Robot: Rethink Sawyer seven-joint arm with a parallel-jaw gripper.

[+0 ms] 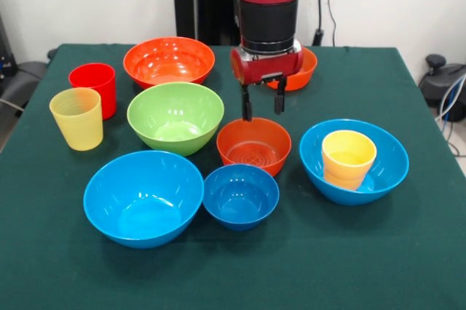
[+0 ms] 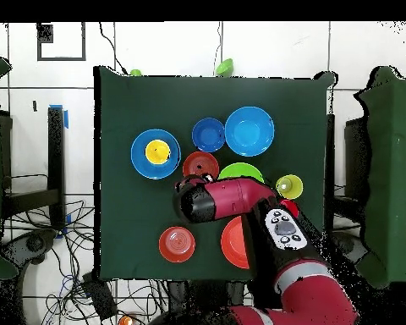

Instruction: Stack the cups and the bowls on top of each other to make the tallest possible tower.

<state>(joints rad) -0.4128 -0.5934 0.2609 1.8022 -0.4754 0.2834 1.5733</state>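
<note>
A: A green-clothed table [image 1: 408,252] is seen; the gripper [image 1: 263,99] is held fully open and empty above a small orange bowl [image 1: 253,145].

B: The yellow-orange cups [image 1: 348,158] are seated in the right blue bowl [image 1: 354,161]. A rim strike is judged likely, tipping the bowl.

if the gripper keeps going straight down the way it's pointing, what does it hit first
Most likely the small orange bowl directly beneath it. The gripper points downward with its fingers open, hanging over that bowl's far rim. Depth is hard to judge, so it might land on the rim or on the table just behind it.
</note>
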